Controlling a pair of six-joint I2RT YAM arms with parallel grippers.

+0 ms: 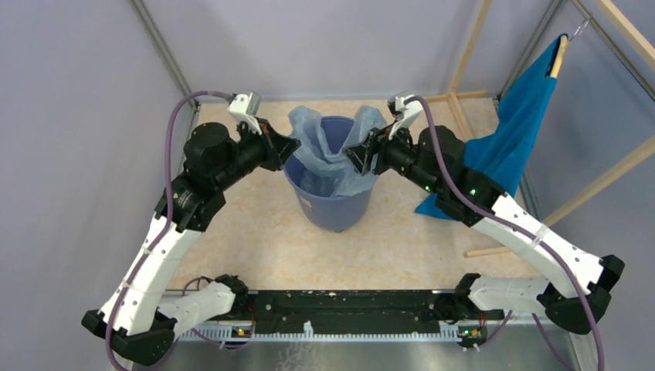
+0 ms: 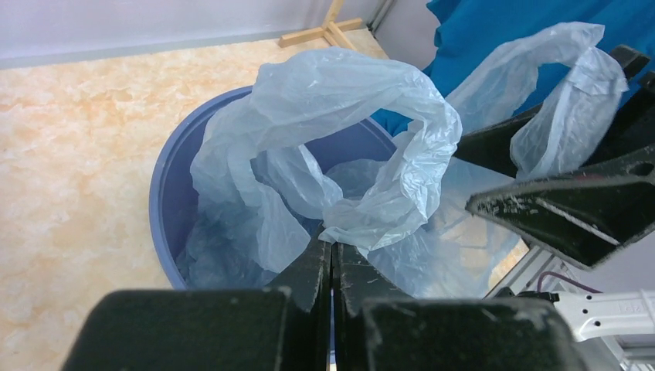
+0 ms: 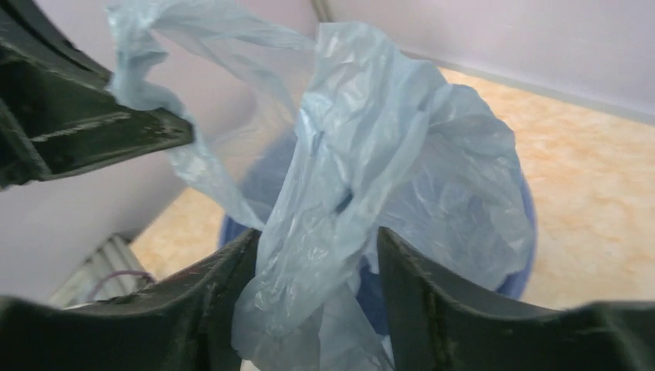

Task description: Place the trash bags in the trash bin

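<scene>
The round blue trash bin [image 1: 334,209] stands mid-table. The pale-blue translucent trash bag [image 1: 324,147] hangs inside it, its top edges standing above the rim. My left gripper [image 1: 290,145] is at the bin's left rim; in the left wrist view it [image 2: 332,251] is shut on a fold of the bag [image 2: 347,116] over the bin [image 2: 164,201]. My right gripper [image 1: 360,154] is at the right rim; in the right wrist view it [image 3: 317,255] is open, with bag film [image 3: 347,154] hanging loosely between its fingers [image 3: 224,278] above the bin [image 3: 369,290].
A teal-blue cloth [image 1: 517,131] hangs on a wooden hanger at the right, close behind my right arm; it also shows in the left wrist view [image 2: 494,23]. Wooden frame bars [image 1: 595,182] stand at the right. Walls enclose the table's back and left.
</scene>
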